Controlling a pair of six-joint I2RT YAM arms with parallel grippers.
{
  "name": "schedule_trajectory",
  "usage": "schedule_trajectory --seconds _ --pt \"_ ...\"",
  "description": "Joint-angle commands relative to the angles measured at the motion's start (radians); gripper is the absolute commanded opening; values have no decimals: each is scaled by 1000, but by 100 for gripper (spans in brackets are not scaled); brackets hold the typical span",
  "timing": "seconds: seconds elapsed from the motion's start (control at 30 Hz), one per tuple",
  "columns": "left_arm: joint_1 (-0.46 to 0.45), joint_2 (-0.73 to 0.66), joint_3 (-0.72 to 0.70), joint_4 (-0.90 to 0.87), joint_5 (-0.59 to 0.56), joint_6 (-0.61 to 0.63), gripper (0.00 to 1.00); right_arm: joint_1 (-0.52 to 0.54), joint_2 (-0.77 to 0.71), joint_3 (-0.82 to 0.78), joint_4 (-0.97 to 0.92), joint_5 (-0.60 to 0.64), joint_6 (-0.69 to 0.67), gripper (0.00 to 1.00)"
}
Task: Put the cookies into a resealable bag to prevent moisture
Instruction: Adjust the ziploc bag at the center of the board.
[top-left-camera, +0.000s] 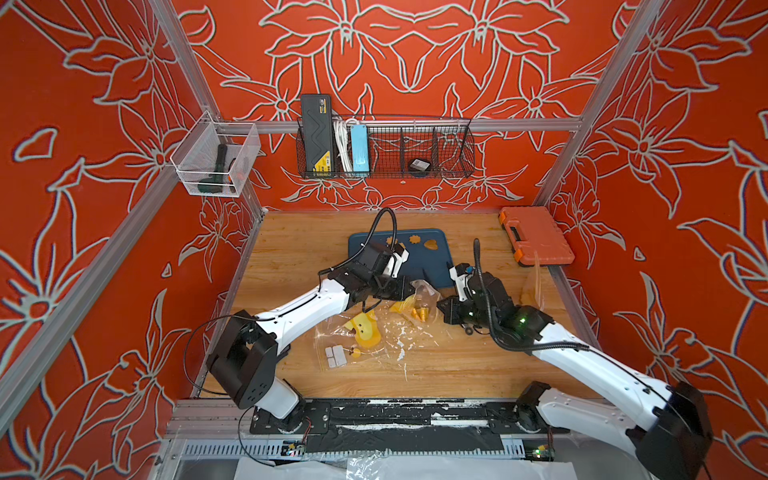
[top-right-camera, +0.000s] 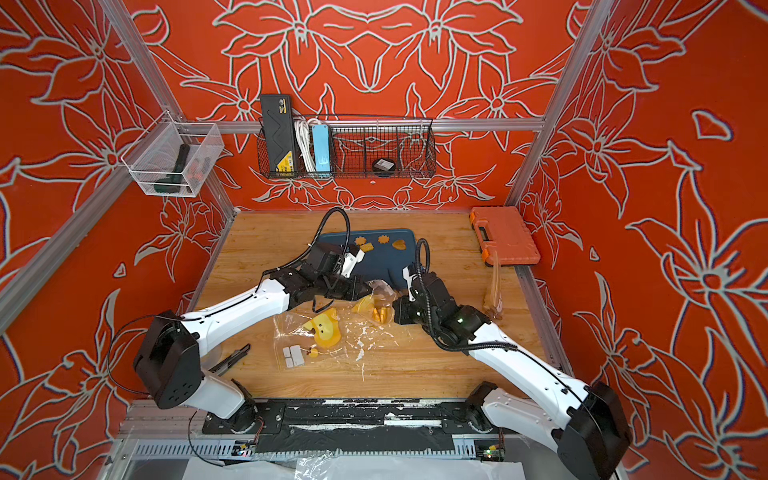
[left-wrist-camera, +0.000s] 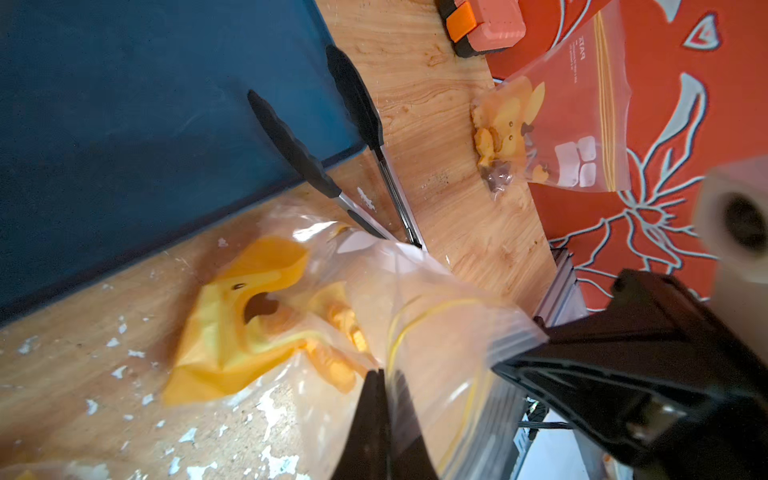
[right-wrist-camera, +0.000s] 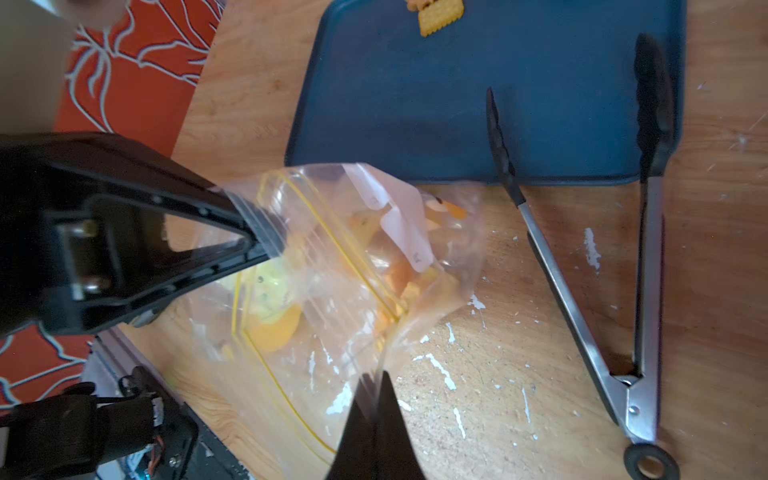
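Observation:
The resealable bag (top-left-camera: 424, 291) hangs just above the table between both grippers, clear and crinkled, with a yellow printed figure. Several golden cookies (left-wrist-camera: 345, 326) lie inside it, also seen in the right wrist view (right-wrist-camera: 409, 293). My left gripper (top-left-camera: 411, 293) is shut on one side of the bag's zip edge (left-wrist-camera: 382, 386). My right gripper (top-left-camera: 439, 308) is shut on the opposite side (right-wrist-camera: 374, 386). Three more cookies (top-left-camera: 414, 239) lie at the far end of the blue tray (top-left-camera: 440, 266), and a rectangular one (right-wrist-camera: 440, 16) shows in the right wrist view.
Metal tongs (right-wrist-camera: 582, 291) lie open by the tray's near edge. A second printed bag (top-left-camera: 353, 336) lies flat on the table. A third bag (left-wrist-camera: 561, 124) holding cookies leans at the right edge. An orange case (top-left-camera: 534, 241) sits at the back right. White flakes litter the wood.

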Motion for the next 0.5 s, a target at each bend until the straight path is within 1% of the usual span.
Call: schedule_trajectory --seconds 0.0,0.03,0.1,0.17,0.2,0.27,0.33,0.4,0.47 --pt "-2 -17 41 -83 -33 123 15 2 -7 75 -113 22 84 0" --pt "-2 -21 45 -92 -41 137 23 1 -3 83 -119 22 97 0" --pt "-2 -39 52 -101 -54 160 43 -3 7 98 -123 24 129 0" --pt "-2 -64 47 -95 -81 168 61 -19 21 104 -113 22 155 0" --pt "-2 -78 41 -85 -99 173 69 -34 30 108 -104 14 169 0" --pt "-1 -112 13 -53 -127 177 81 -69 51 114 -80 -19 193 0" --pt "-1 -150 -31 3 -161 183 87 -104 76 124 -58 -52 209 0" --pt "-1 -206 -109 99 -200 184 88 -139 113 144 -36 -87 216 0" --pt "-2 -268 -219 244 -179 217 88 -166 155 174 -28 -112 211 0"
